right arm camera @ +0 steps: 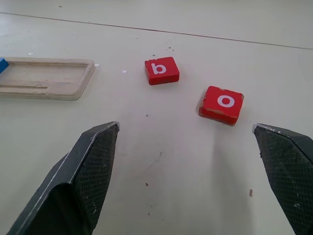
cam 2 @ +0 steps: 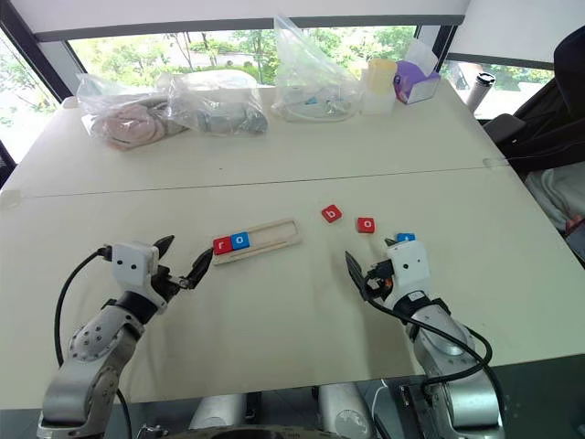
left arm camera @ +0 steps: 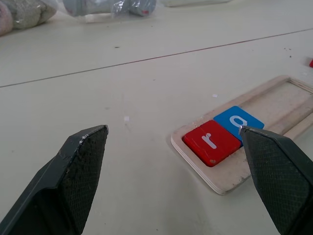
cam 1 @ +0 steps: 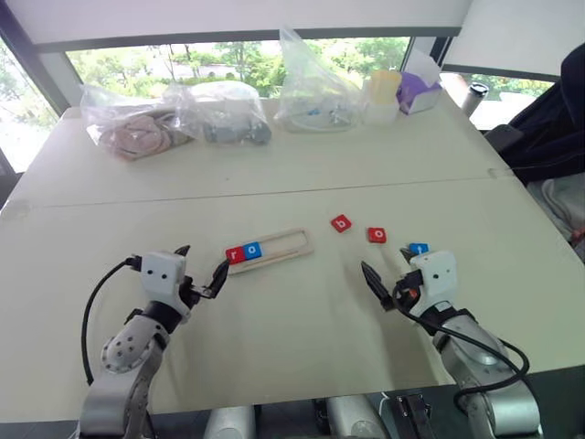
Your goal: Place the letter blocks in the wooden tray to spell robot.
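The pale surface point(cam 1: 302, 174) spreads wide, with a seam running across it from side to side. Along its far edge lie clear plastic bags point(cam 1: 174, 119), a taller clear bag point(cam 1: 315, 87), a pale yellow container point(cam 1: 382, 96) and a purple-and-white box point(cam 1: 419, 90). Nearer the middle of the surface, toward the near edge, lies the wooden tray point(cam 1: 285, 247), slightly angled; its left end holds a red "r" block point(cam 1: 235, 254) and, touching it on the right, a blue "o" block point(cam 1: 253, 250), while the rest of the tray is bare wood. To the right of the tray, apart from it, a red "b" block point(cam 1: 341, 223) rests on the surface, and just beyond that a red "o" block point(cam 1: 377, 235). A blue block point(cam 1: 419, 248) sits further right, partly hidden behind the right wrist. The left claw point(cam 1: 201, 270) hovers spread wide and empty just off the tray's left end. The right claw point(cam 1: 388, 270) is likewise spread wide and empty, near the surface's near edge, on the near side of the two loose red blocks.
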